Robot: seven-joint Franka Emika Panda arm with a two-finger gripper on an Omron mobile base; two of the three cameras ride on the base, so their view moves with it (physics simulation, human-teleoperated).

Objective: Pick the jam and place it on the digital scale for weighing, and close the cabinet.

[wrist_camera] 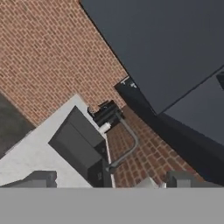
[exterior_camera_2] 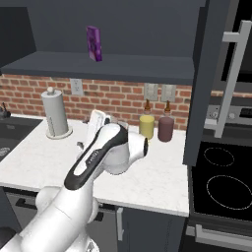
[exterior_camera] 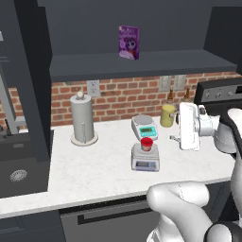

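Left base view: the jam (exterior_camera: 147, 143) sits on the digital scale (exterior_camera: 145, 158) on the bench (exterior_camera: 94, 165), so that step looks done. The jaws (exterior_camera: 175, 130) hang to its right and a little above, turned sideways, holding nothing; their tips are hard to make out against the white hand.

Right base view: the arm hides jam and scale. The cabinet (exterior_camera_2: 202, 83) door juts forward, open, well right of the jaws.

Hand view: the jaws (wrist_camera: 111, 178) stand wide apart, aimed along the brick wall at the sink corner (wrist_camera: 81, 144) and faucet (wrist_camera: 124, 135).

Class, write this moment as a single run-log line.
jam: on digital scale | tool: open, empty, away from scale | cabinet: door open | left: close cabinet
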